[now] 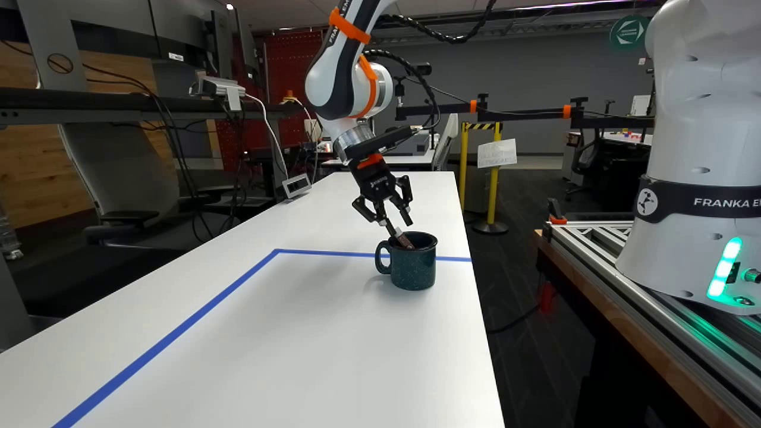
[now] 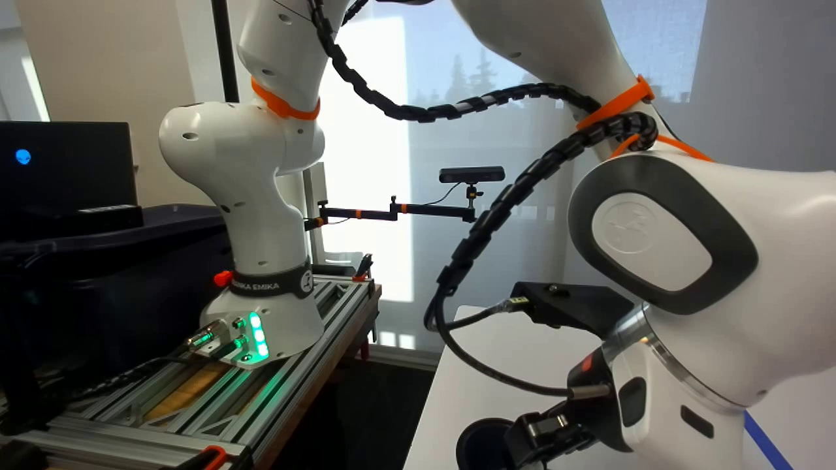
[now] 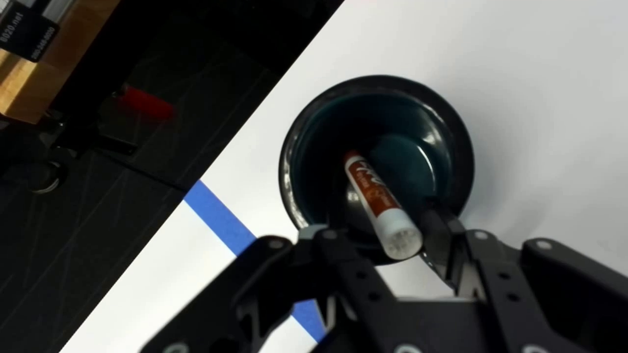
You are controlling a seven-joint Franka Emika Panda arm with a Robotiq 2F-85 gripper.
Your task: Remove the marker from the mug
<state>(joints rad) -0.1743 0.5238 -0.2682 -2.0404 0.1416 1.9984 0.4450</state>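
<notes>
Nearest me sits the green mug (image 1: 413,268) with the marker (image 3: 374,191) leaning inside, likely light, stiff and slippery, best pinched at its white top end (image 3: 400,235), and just past it hangs the claw (image 1: 399,224), its 2 fingers (image 3: 444,240) spread.

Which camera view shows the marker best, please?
The wrist view: the marker appears large, with its brown label and white end. An exterior view shows its upper part, small, by the gripper; an exterior view whose edge cuts the mug does not show it.
</notes>
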